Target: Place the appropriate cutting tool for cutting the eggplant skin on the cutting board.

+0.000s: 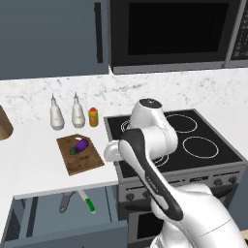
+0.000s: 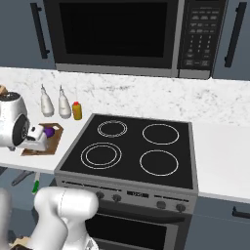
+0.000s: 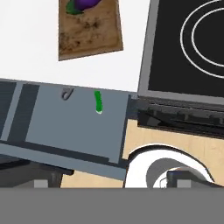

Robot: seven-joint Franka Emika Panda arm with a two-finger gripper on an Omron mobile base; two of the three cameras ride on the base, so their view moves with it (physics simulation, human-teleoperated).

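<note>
From the left base view, the cutting board [image 1: 80,156] lies on the white counter [image 1: 34,160] left of the stove [image 1: 193,140], with the eggplant [image 1: 81,145] on its far half; below the counter edge an open drawer [image 1: 68,213] holds the cutting tool [image 1: 66,202], dull grey, just beside the green-handled knife [image 1: 87,201]. The arm's wrist hangs by the counter's front corner, well above the drawer. In the right base view the hand sits at the board's near edge, and the gripper [image 2: 30,141] is too small and hidden by its own housing to judge, so I cannot tell whether its fingers are spread or closed. The hand view looks down on the board, the counter lip and the drawer, where only the peeler's tip [image 3: 67,93] peeks from under the counter, the knife's handle [image 3: 99,101] near it. To reach well, the hand should drop in front of the counter edge, then settle on the grey handle, keeping apart from the knife
</note>
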